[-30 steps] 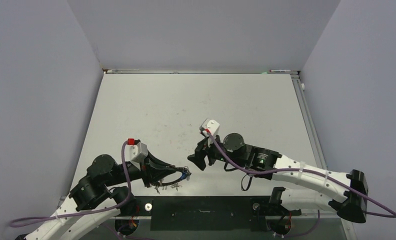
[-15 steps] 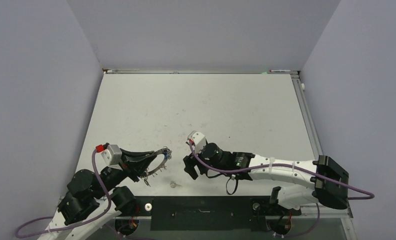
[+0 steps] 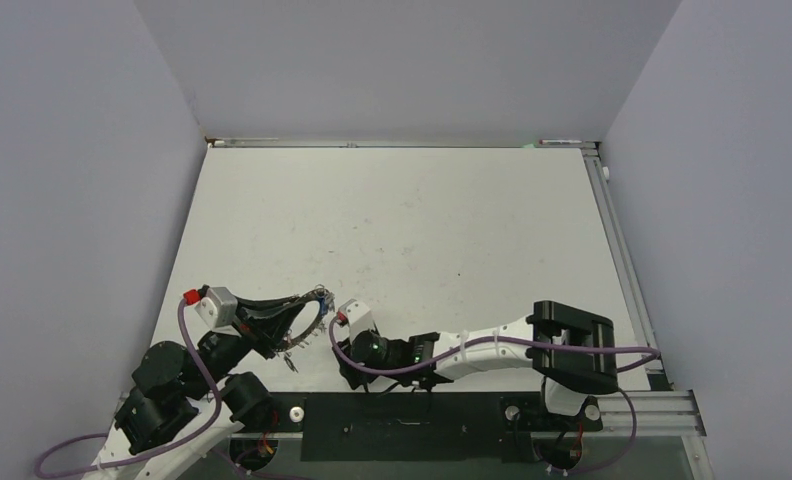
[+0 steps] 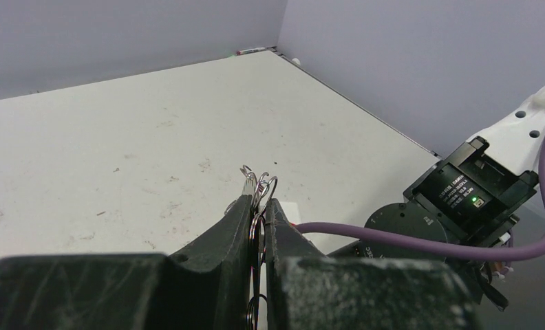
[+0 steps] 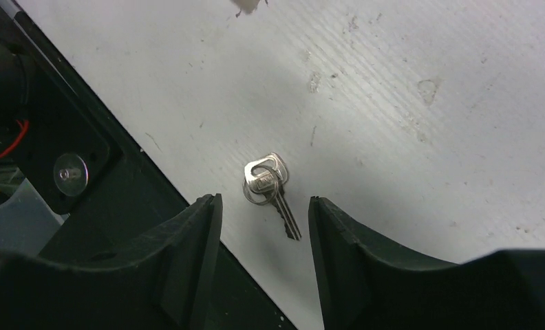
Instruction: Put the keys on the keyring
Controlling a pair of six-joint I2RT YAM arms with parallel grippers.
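Observation:
My left gripper [image 3: 308, 304] [image 4: 258, 199] is shut on the keyring [image 4: 259, 230], a thin silvery ring held edge-on between the fingers. Small wire loops [image 4: 259, 180] poke out past the fingertips. From above, the keyring [image 3: 304, 325] hangs off the tips with small keys dangling from it, one with a blue tag [image 3: 322, 293]. A plain silver key [image 5: 270, 184] on a small split ring lies flat on the table. My right gripper [image 5: 265, 203] hovers over it, open, with the key's blade between the fingertips and not touching them. In the top view my right gripper [image 3: 356, 372] hides this key.
A black strip [image 5: 139, 206] with a round screw [image 5: 71, 174] runs along the table's near edge, just left of the silver key. My right arm's wrist joint [image 4: 466, 196] and its purple cable [image 4: 366, 229] sit close to the right of my left gripper.
My right arm swung left and down to the near edge, over the silver key left on the table. My left gripper pulled the keyring back left, then held almost still.

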